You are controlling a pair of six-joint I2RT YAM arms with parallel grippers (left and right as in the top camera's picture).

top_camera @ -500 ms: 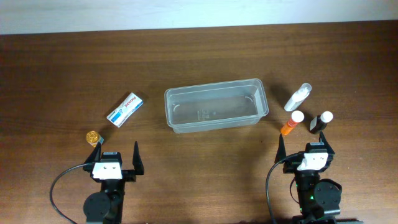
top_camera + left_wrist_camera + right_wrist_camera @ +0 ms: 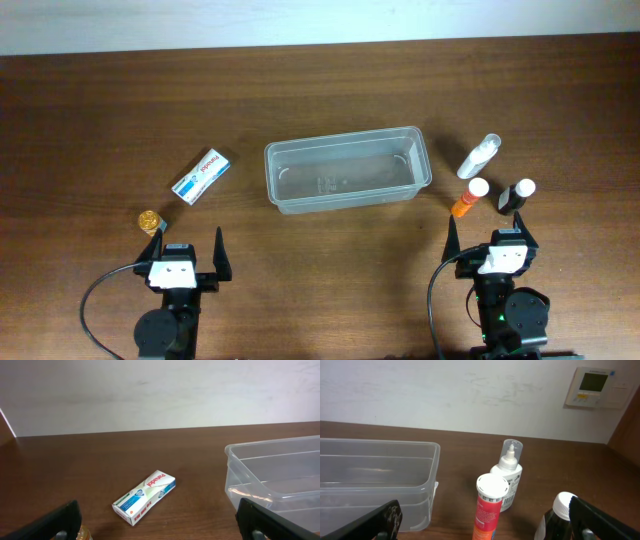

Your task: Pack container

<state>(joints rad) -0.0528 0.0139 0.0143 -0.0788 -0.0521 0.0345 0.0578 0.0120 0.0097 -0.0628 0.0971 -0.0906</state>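
Container (image 2: 347,171): clear shallow plastic bin, rounded corners, raised rim; sitting mid-desk, long side running left to right, slightly skewed; well ahead of both arms, between the two groups of small items.
Desk (image 2: 90,110): dark brown wood grain, pale wall along the far edge.
Left gripper (image 2: 188,246): at the near edge, left of centre; jaws released, spread wide, one dark fingertip in each bottom corner of the left wrist view; pointing toward the box and the container's left end.
Right gripper (image 2: 490,238): at the near edge, right side; jaws released, spread wide, gripping nothing; pointing at the bottles, container's right end at the left of its wrist view.
White box (image 2: 201,175): white and blue carton, "Panadol" print, lying flat on a diagonal; left of the container, clearly apart from it.
Gold jar (image 2: 149,220): small, gold lid; near-left of the box, just beside the left gripper's outer finger; contact not possible to tell.
Orange tube (image 2: 468,198): upright, white cap; off the container's near-right corner, close but apart.
White bottle (image 2: 478,156): pointed nozzle under a clear cap, upright in the right wrist view; just behind the orange tube.
Dark bottle (image 2: 516,195): white cap, upright; right of the orange tube, near it, partly behind the right gripper's outer finger in the wrist view.
Wall panel (image 2: 594,386): white, small screen, upper right on the wall.
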